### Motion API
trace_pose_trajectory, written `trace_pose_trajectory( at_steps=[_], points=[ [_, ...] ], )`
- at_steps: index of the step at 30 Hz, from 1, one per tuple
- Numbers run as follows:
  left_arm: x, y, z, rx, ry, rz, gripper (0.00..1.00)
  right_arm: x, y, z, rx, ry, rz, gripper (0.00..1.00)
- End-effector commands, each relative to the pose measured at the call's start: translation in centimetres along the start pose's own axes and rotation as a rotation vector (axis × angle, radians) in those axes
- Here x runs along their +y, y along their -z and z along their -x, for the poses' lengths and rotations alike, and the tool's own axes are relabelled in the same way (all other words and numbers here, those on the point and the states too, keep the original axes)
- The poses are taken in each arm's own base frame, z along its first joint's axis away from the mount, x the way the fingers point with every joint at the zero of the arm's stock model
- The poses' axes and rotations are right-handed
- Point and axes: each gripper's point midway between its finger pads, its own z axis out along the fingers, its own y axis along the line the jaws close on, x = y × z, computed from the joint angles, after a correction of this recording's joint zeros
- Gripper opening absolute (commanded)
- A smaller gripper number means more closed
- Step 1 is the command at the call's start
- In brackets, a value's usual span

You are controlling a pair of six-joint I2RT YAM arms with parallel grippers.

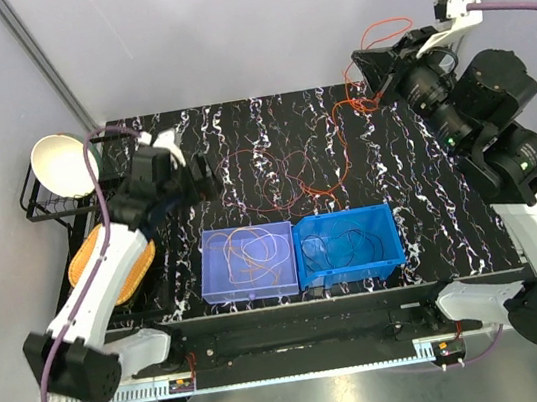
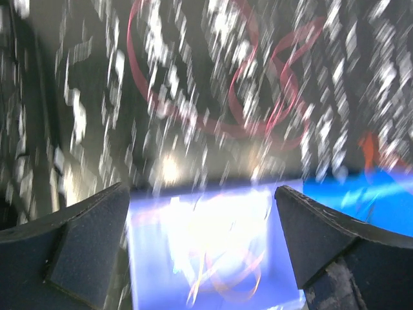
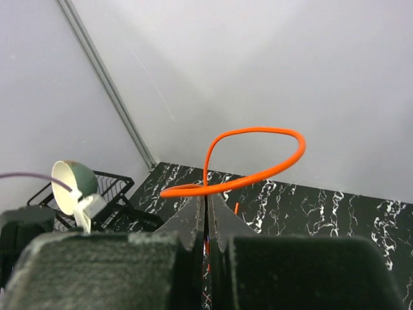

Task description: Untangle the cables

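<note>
The cables lie in several places. Dark red loops (image 1: 263, 176) are spread on the black marbled table (image 1: 450, 194). My right gripper (image 1: 364, 65) is raised at the back right and shut on an orange cable (image 3: 258, 155), which arches above its closed fingertips (image 3: 193, 219) and hangs down to the table. My left gripper (image 1: 200, 179) hovers open over the table's left part, nothing between its fingers (image 2: 84, 239). The left wrist view is blurred; it shows the red loops (image 2: 258, 97) and orange cable (image 2: 226, 274) in a bin below.
A pale purple bin (image 1: 218, 284) holds orange and white cables. A blue bin (image 1: 386, 244) beside it holds black cables. At the left edge stand a black wire rack (image 1: 36, 200) with a white bowl (image 1: 61, 163) and a woven tan mat (image 1: 128, 273).
</note>
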Motion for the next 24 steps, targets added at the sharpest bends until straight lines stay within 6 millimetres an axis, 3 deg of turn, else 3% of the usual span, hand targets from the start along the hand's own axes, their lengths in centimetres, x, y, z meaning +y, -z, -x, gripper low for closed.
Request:
trace_pose_trajectory(
  at_steps=[1, 2, 4, 7, 12, 18, 24],
  points=[
    [2.4, 3.1, -4.6, 0.061, -0.034, 0.067, 0.99, 1.5, 1.9, 3.9, -0.080, -0.007, 0.068, 0.00],
    [2.3, 4.2, -5.0, 0.042, -0.039, 0.053, 0.99, 1.6, 2.1, 4.3, -0.084, -0.008, 0.073, 0.00],
    [3.0, 4.8, -6.9, 0.069, -0.038, 0.058, 0.99, 2.1, 2.9, 5.0, -0.088, -0.023, 0.094, 0.00],
    [3.5, 6.2, -8.1, 0.041, -0.050, 0.043, 0.99, 2.7, 3.9, 5.3, -0.079, -0.051, 0.127, 0.00],
    [2.1, 8.1, -7.9, -0.031, -0.053, -0.055, 0.99, 5.6, 4.3, 3.8, -0.003, -0.083, 0.286, 0.00],
    [2.4, 9.1, -6.9, -0.149, -0.059, -0.063, 0.99, 9.4, 4.3, 2.5, 0.091, -0.141, 0.496, 0.00],
    [2.7, 9.4, -6.7, -0.171, -0.052, -0.048, 0.99, 11.6, 3.9, 2.1, 0.134, -0.199, 0.619, 0.00]
  ],
)
